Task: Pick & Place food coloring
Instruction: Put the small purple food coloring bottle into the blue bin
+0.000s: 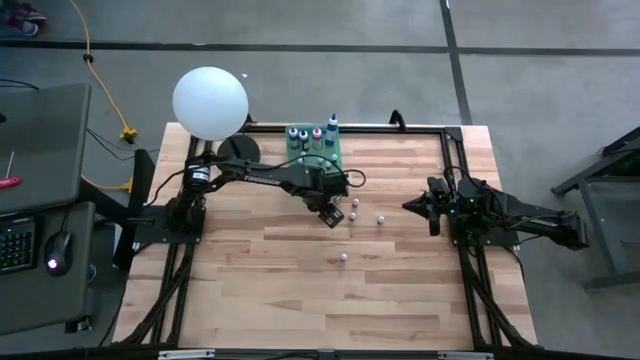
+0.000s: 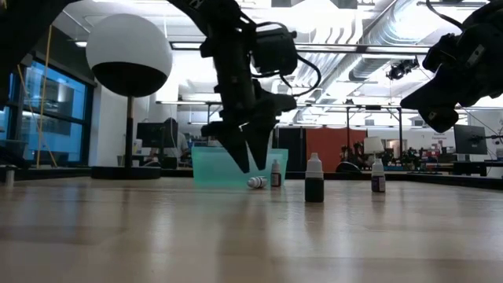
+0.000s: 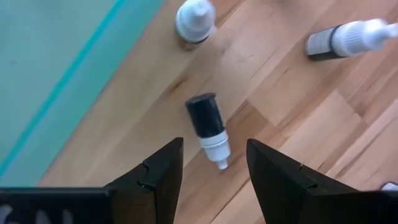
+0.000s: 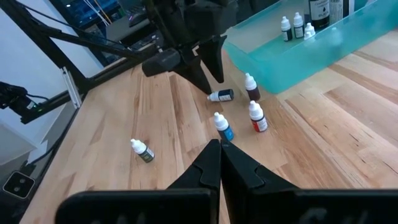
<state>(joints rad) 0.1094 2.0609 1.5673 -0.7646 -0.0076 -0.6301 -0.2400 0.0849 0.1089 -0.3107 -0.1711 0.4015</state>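
Table (image 1: 260,300): pale butcher-block wood, long planks with visible grain, edged by a black metal frame

Tray (image 4: 348,37): translucent green plastic, shallow, rectangular, at the table's far edge near the middle; several small white-capped bottles stand upright inside it (image 4: 297,25)

Lamp (image 1: 210,102): large smooth white ball on a thin post with a dark round base, at the far left corner of the table

Left gripper (image 3: 211,171): two dark, flat, wedge-shaped fingers, spread apart and holding nothing, pointing down at the table just in front of the tray

Fallen bottle (image 3: 208,127): tiny cylinder, dark body, white collar and conical white tip, lying on its side on the wood; it lies below the gap of the left fingers, not touched by either

Loose bottles near it: one upright with a dark brown body (image 4: 251,88), one with a red body (image 4: 257,117), one with a blue body (image 4: 223,126), all white-capped and close together on the bare wood beside the tray; one more with a dark green body (image 4: 142,151) stands well apart, nearer the table's middle

Right gripper (image 4: 220,163): dark angular fingers pressed together, empty, held above the right side of the table, well clear of the bottles
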